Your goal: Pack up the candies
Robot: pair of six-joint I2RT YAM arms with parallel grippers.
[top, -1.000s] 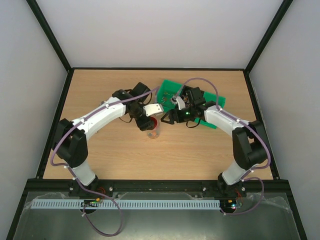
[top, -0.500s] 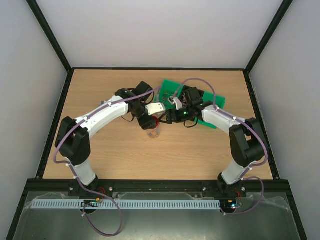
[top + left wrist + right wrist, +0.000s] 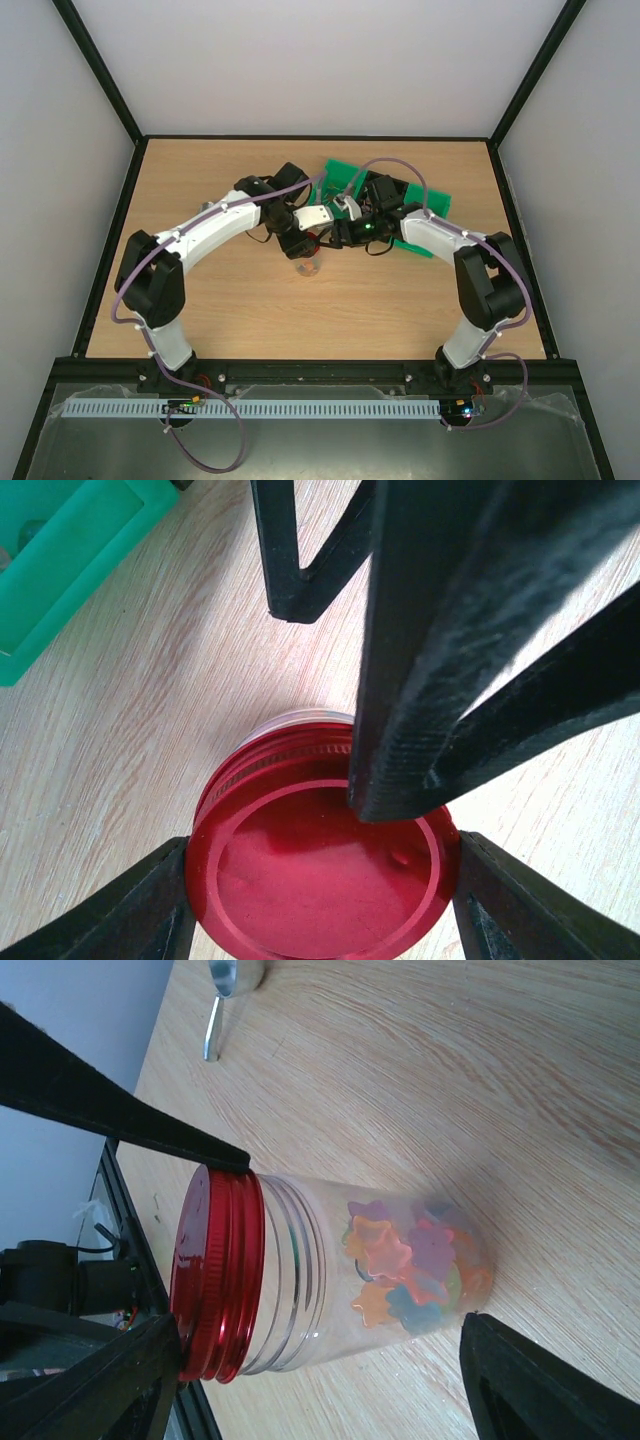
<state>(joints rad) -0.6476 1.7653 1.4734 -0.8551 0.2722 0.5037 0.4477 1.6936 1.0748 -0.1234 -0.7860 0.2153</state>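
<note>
**Top view:** The jar [image 3: 305,266] stands upright mid-table. The left gripper [image 3: 299,246] is right over it, and the right gripper [image 3: 336,234] is just beside it at 2 o'clock. The tray [image 3: 425,203] lies farther out the same way. The candies are too small to make out here.

**Left wrist:** This view looks straight down the jar's axis. The lid [image 3: 320,890] sits between the left gripper's fingers [image 3: 140,910], which press its rim at 9 and 3 o'clock, so the left gripper is grasping the lid. A right finger crosses the lid at 1 o'clock and hides some of the rim. The candies are hidden below.

**Right wrist:** The jar appears sideways, with the lid at 9 o'clock and the candies [image 3: 410,1270] heaped at its base at 3 o'clock. The right jaws are spread and released, with the jar ahead of them and unclamped. Likely the left arm, being nearer, turns the lid. I cannot tell whether the lid is fully seated. The scoop [image 3: 232,975] is cut off at 11 o'clock.
</note>
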